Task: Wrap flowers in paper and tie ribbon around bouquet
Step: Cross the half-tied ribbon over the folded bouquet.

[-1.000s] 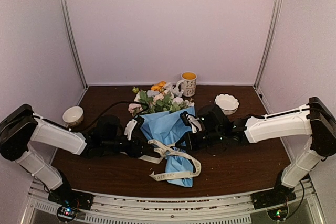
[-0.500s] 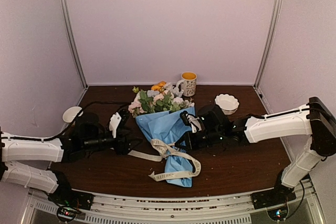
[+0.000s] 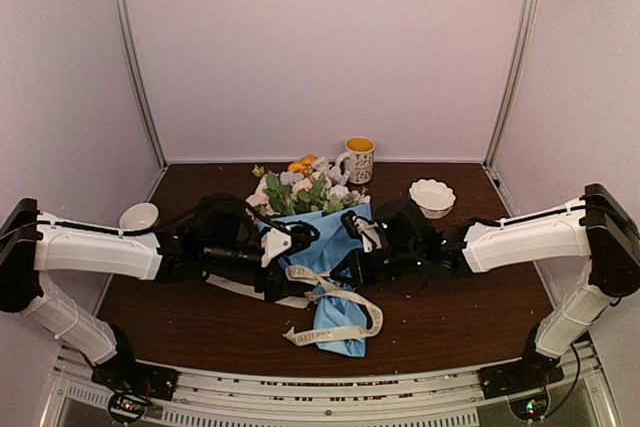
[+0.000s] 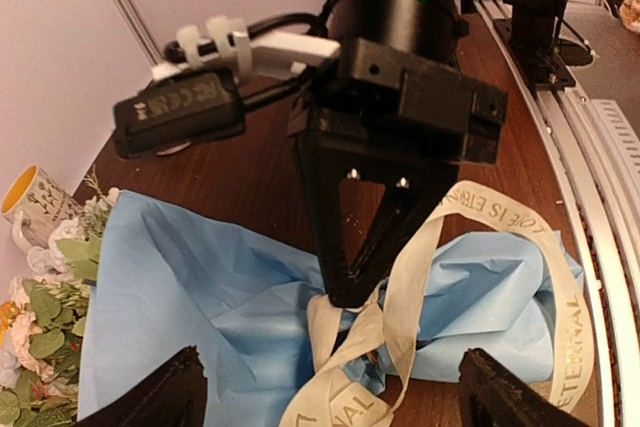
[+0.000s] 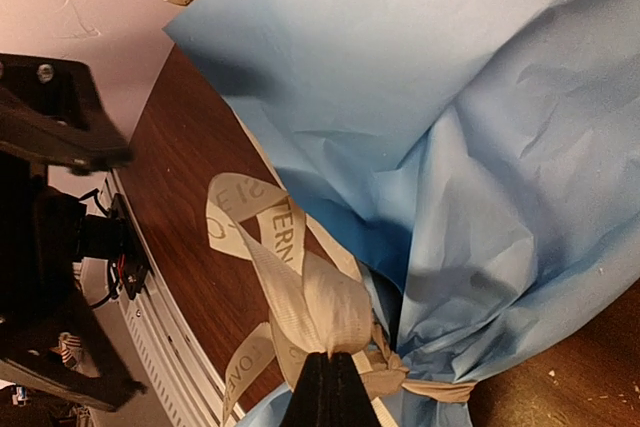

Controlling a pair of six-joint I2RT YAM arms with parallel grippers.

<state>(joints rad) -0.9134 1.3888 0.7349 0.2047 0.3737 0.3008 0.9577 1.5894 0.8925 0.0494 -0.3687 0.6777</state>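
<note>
The bouquet lies in the middle of the table, its flowers [image 3: 300, 192] at the far end and its light blue paper [image 3: 325, 242] narrowing toward me. The cream ribbon [image 3: 335, 315] is knotted round the narrow neck, with lettered loops trailing on the wood. My right gripper [image 3: 342, 272] is shut on a loop of the ribbon [image 5: 300, 292] just above the knot. My left gripper [image 3: 292, 257] hovers over the paper [image 4: 200, 287] to the left of the knot. It is open wide and holds nothing. In the left wrist view the right gripper [image 4: 350, 287] pinches the ribbon [image 4: 480, 217].
A mug [image 3: 358, 159] with an orange inside stands behind the flowers. A white scalloped bowl [image 3: 432, 197] sits at the back right, a small white bowl [image 3: 138, 217] at the far left. A metal rail [image 3: 320, 402] runs along the near edge.
My left gripper had drawn out to the left with a ribbon tail; it let go, opened wider and swung back right over the paper. The right gripper held still.
</note>
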